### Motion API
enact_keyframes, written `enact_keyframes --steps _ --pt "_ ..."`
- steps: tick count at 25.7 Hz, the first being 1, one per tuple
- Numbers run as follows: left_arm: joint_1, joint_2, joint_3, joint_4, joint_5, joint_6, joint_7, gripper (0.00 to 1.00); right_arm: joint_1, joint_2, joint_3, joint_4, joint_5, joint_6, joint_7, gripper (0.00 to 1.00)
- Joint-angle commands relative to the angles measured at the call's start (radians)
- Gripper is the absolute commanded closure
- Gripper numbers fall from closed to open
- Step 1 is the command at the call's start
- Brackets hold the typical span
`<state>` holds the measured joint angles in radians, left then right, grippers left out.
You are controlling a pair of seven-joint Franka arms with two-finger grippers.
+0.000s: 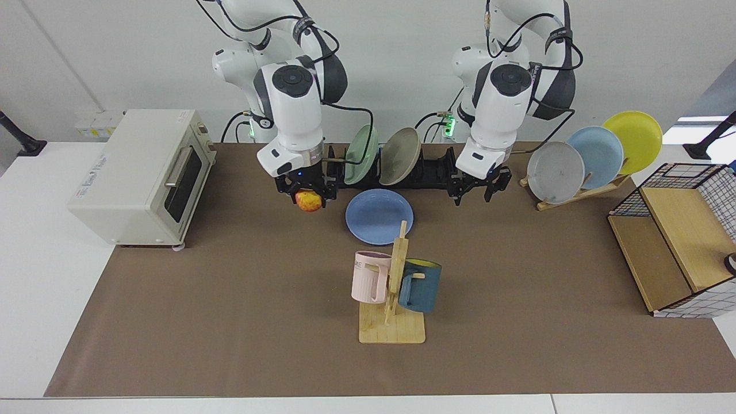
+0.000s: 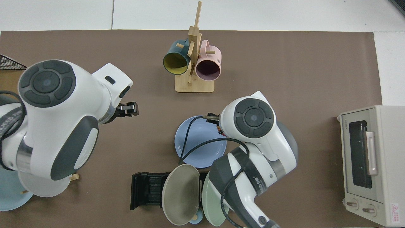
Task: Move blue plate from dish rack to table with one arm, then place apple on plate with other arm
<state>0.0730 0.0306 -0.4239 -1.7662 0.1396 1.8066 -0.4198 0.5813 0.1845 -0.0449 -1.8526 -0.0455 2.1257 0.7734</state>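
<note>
Two mugs on a stand (image 1: 393, 299) near blue plate (image 1: 376, 215), right claw (image 1: 309, 194) gripping apple (image 1: 309, 201).

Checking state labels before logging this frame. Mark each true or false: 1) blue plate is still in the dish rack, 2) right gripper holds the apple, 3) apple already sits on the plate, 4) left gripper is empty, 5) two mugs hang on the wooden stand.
1) False. The blue plate lies flat on the table, in front of the dish rack.
2) True. The right gripper is shut on the apple.
3) False. The apple hangs in the gripper beside the plate's edge, above the mat.
4) True. The left gripper is open and holds nothing.
5) True. A pink mug and a dark teal mug hang on the wooden stand.
</note>
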Motion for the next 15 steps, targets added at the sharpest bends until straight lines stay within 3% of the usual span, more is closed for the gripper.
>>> enact_keyframes --steps 1,7,12,15 --pt "0.007 0.005 -0.010 0.172 0.132 -0.166 0.064 0.01 0.052 0.068 -0.006 0.016 0.003 0.069 0.079 1.00" --pt "0.036 0.017 0.020 0.370 0.202 -0.325 0.229 0.00 0.086 0.145 -0.006 0.015 0.001 0.103 0.099 1.00" --pt "0.099 0.018 0.043 0.386 0.210 -0.337 0.254 0.00 0.086 0.161 -0.004 -0.002 0.009 0.105 0.096 1.00" --pt "0.149 0.017 0.057 0.386 0.196 -0.345 0.260 0.00 0.088 0.168 -0.004 -0.008 0.077 0.106 0.083 1.00"
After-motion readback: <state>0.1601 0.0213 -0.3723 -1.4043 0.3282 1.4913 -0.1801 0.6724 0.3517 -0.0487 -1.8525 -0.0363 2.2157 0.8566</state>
